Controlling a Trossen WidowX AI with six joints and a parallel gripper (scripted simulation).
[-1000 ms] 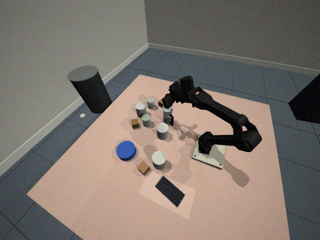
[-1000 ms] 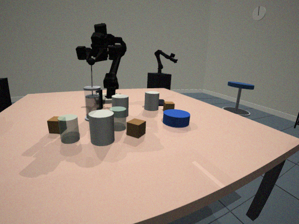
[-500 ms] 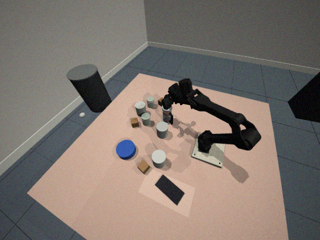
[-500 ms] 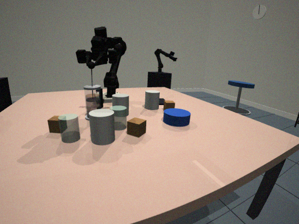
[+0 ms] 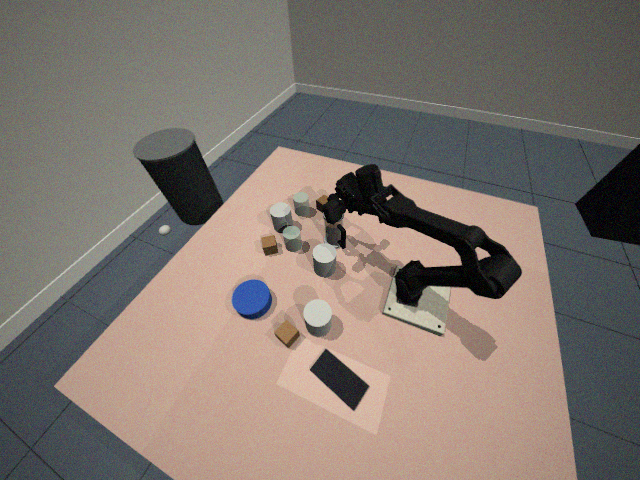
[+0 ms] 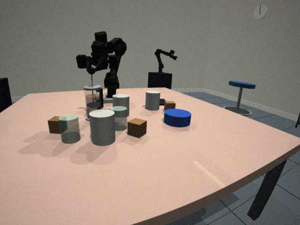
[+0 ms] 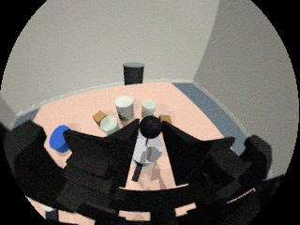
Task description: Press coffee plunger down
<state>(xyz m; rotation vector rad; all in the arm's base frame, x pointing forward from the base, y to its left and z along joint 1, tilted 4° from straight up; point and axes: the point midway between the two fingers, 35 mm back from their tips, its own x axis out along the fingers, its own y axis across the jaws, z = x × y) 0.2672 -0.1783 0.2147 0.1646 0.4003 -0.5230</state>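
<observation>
The coffee press (image 5: 332,233) (image 6: 92,96) (image 7: 146,150) stands upright, a clear cylinder with a pale lid and a black side handle (image 5: 341,236) (image 6: 101,98) (image 7: 137,172). Its black round plunger knob (image 6: 91,70) (image 7: 151,127) is above the lid, with a short length of thin rod (image 6: 92,79) showing between them. My gripper (image 5: 333,207) (image 6: 91,69) (image 7: 150,122) is shut on the knob, with a finger on each side of it in the wrist view. The far side of the knob is hidden.
Grey-white cylinders (image 5: 324,260) (image 6: 102,127) (image 7: 125,108), greenish clear cups (image 5: 292,238) (image 6: 69,128) (image 7: 148,108) and brown blocks (image 5: 269,244) (image 6: 137,127) (image 7: 99,117) stand near the press. A blue disc (image 5: 251,298) (image 6: 177,117) (image 7: 60,139) lies farther off; a dark flat rectangle (image 5: 339,379) is near the front.
</observation>
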